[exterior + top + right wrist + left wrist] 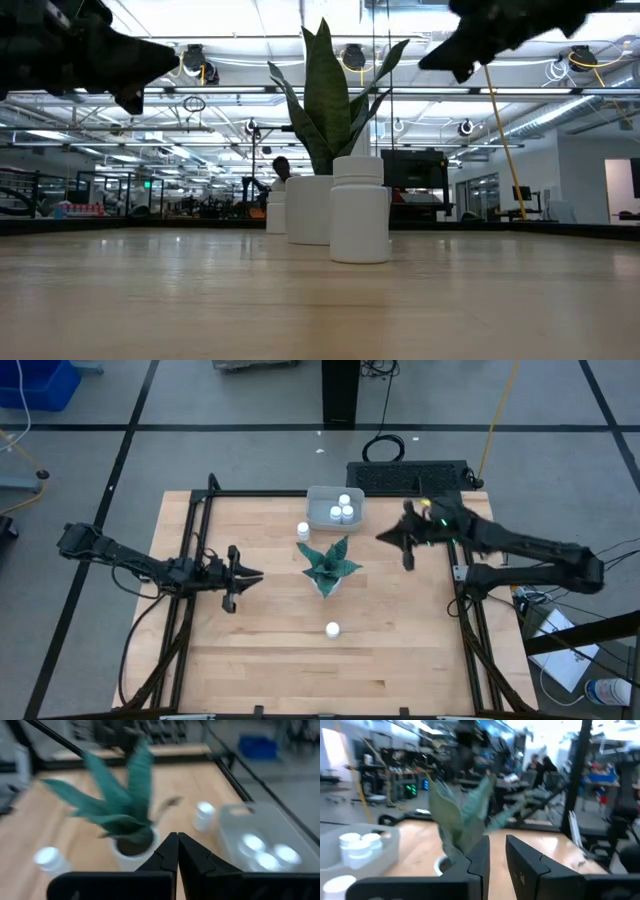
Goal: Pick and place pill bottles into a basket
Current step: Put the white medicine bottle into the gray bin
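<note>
Dark right gripper (385, 538), fingers pressed together and empty, hangs right of the basket (322, 493) holding three pill bottles (341, 510), one bottle (303, 531) just outside it, another (332, 628) below the plant (328, 565); left gripper (257, 575) narrowly parted, empty, table's left.

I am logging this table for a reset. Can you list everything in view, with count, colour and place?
pill bottles: five, white; three in the basket, one just outside its left front corner, one alone in front of the plant
basket: one, pale grey-blue, far middle of the table
plant: one, green, white pot, table centre
table: one, light wood, black frame
left hand: dark, left of the plant, holding nothing
right hand: dark, shut, empty, right of the basket
</note>
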